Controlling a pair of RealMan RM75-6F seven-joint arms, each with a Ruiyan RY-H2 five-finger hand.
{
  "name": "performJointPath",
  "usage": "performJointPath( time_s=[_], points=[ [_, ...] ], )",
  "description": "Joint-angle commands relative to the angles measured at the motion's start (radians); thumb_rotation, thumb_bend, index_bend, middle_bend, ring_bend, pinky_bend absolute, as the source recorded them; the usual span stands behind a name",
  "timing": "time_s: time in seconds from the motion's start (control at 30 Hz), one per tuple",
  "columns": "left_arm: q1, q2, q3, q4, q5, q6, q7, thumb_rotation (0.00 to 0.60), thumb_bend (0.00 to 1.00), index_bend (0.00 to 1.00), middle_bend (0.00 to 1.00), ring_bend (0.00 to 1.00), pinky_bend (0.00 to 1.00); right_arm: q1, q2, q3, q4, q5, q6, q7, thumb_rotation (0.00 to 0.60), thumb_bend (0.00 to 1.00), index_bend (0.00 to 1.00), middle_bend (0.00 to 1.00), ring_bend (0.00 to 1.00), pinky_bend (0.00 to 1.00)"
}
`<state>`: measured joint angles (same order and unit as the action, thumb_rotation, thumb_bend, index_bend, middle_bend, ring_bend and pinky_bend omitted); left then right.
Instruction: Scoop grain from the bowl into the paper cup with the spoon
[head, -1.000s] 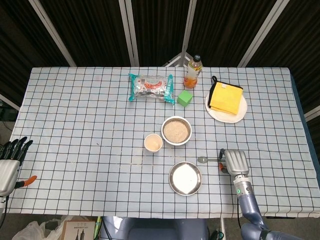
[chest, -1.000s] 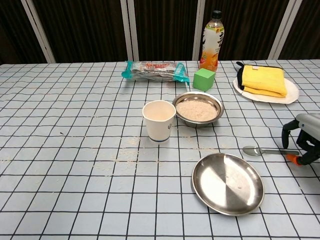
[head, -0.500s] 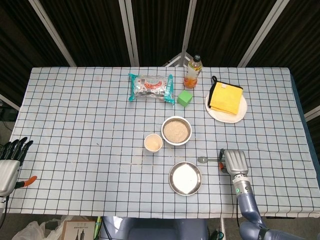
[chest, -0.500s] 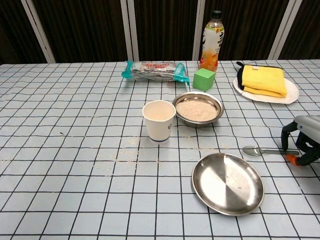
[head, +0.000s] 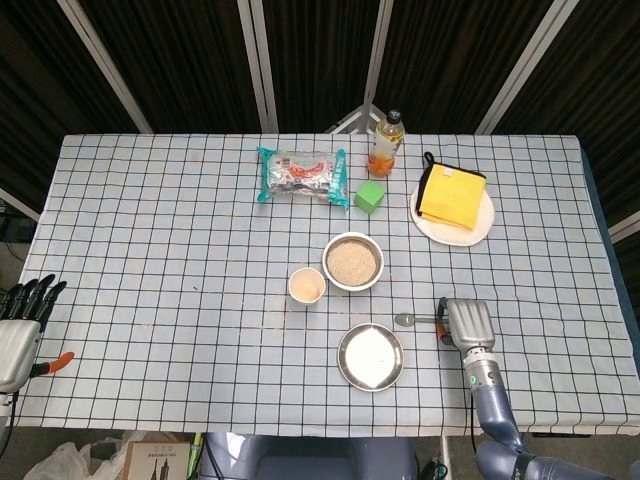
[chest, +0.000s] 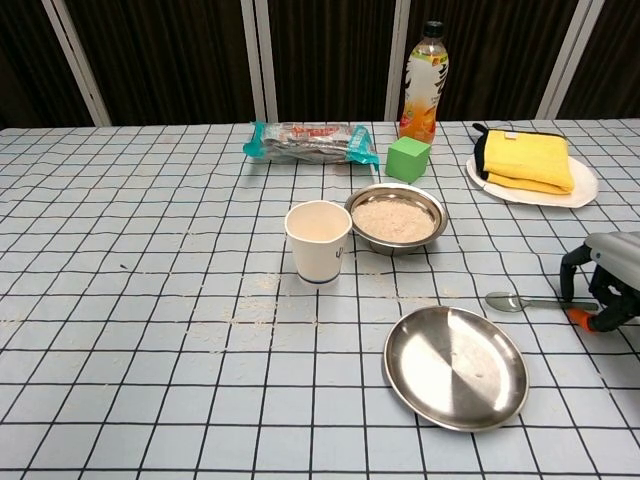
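No label on the worktop (chest: 120, 300) is legible; the snack packet (chest: 310, 140) and the bottle (chest: 424, 85) carry print too small to read. The worktop wears a grid-checked cloth. Landmark: the round metal bowl (chest: 396, 218), filled with pale grain. The paper cup (chest: 318, 240) stands just left of it. A shallow, shiny steel plate (chest: 455, 367) lies in front of it. The metal spoon (chest: 520, 301) lies flat to its front right, handle end at the right hand (chest: 603, 290), whose fingers curl around that end; grip cannot be confirmed. The left hand (head: 22, 325) hangs far left, fingers extended and holding nothing.
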<state>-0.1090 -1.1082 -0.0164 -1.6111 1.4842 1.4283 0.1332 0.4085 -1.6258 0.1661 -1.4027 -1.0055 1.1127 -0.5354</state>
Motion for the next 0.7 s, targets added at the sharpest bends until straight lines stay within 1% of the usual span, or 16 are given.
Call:
performJointPath(
  time_s=[0.03,0.23,0.43,0.7],
  points=[
    [0.0,0.0,0.0,-0.001,0.0,-0.001,0.0,0.6,0.0,0.0,0.0,0.0,0.0,0.0,-0.002,-0.001,0.004,0.002,0.0,0.003,0.6,0.47,0.54,0.92,0.98,1.0],
    [-0.001,0.0,0.0,-0.002,-0.001,-0.001,0.0,0.6,0.0,0.0,0.0,0.0,0.0,0.001,-0.002,-0.006,0.007,0.0,0.004,0.011,0.6,0.49,0.58,0.92,0.98,1.0],
    [-0.001,0.0,0.001,-0.003,-0.001,-0.002,0.0,0.6,0.0,0.0,0.0,0.0,0.0,0.001,0.005,-0.013,-0.005,-0.022,0.017,0.02,0.6,0.49,0.58,0.92,0.98,1.0],
    [-0.001,0.001,0.001,-0.005,-0.002,-0.003,-0.001,0.6,0.0,0.0,0.0,0.0,0.0,0.003,0.027,-0.01,-0.032,-0.082,0.061,0.04,0.6,0.49,0.58,0.92,0.98,1.0]
  ],
)
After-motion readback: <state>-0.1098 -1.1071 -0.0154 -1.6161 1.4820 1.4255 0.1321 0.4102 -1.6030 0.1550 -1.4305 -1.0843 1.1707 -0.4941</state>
